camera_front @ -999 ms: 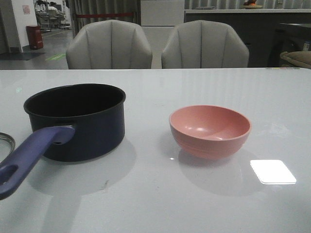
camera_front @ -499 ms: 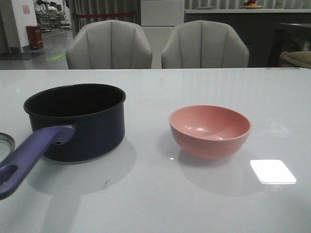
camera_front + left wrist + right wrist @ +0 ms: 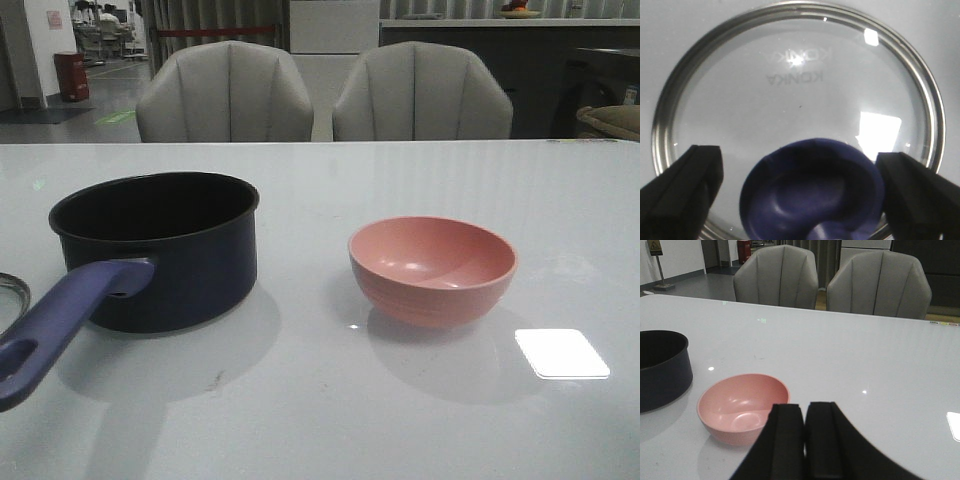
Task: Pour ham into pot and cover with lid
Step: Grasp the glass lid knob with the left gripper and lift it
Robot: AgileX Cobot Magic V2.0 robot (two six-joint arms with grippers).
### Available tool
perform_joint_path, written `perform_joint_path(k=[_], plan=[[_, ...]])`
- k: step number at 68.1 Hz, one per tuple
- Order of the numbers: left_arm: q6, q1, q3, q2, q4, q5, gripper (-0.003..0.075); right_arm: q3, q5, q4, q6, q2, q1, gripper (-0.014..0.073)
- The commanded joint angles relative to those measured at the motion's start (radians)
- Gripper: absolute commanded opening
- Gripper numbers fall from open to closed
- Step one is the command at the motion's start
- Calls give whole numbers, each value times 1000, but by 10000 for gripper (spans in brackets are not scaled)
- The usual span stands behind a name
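Left tool [image 3: 800,200], seen in its wrist view, hangs directly above the lid [image 3: 790,100] with its two dark fingers [image 3: 680,192] spread wide apart, one on either side of the dark blue flared knob [image 3: 812,192] and touching neither the knob nor the glass. That lid lies flat on the pale worktop [image 3: 670,30]; its shiny metal rim forms a full ring and lettering shows through the glass. Right tool [image 3: 805,440], in its own wrist view, has its fingers [image 3: 785,440] pressed together with only a thin seam between them and nothing held; it hovers above the worktop [image 3: 865,355], well back from the pink bowl [image 3: 742,407]. Within the bowl, the interior visible in this view is smooth pink, and no ham can be made out in any view. From the front, the bowl [image 3: 432,270] stands upright right of centre, well apart from the pot [image 3: 155,250], which stands upright on the left with its long blue-purple handle [image 3: 65,325] pointing toward the camera and to the left. Only a sliver of the lid's rim [image 3: 12,290] shows at the left edge, just beside the handle. Neither arm appears in the front view. Two grey chairs [image 3: 225,92] stand behind the far edge of the worktop [image 3: 400,420].
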Motion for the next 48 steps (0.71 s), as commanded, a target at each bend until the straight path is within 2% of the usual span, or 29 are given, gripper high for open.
perform_joint_path(k=[1,8,16,34,48], plan=[[14,-5,-26,-27,-37,2,499,-29,-80,-9,-8,6,-4,158],[14,-5,-26,-27,-41,0,384,-29,-80,-9,-8,6,-4,158],[14,-5,-38,-27,-41,5,317,-29,-80,-9,-8,6,-4,158],[16,-5,-93,-40,-41,60,312,-29,-80,-9,-8,6,-4,158],[53,-5,-168,-131,-41,72,312,-29,-80,-9,-8,6,-4,158]])
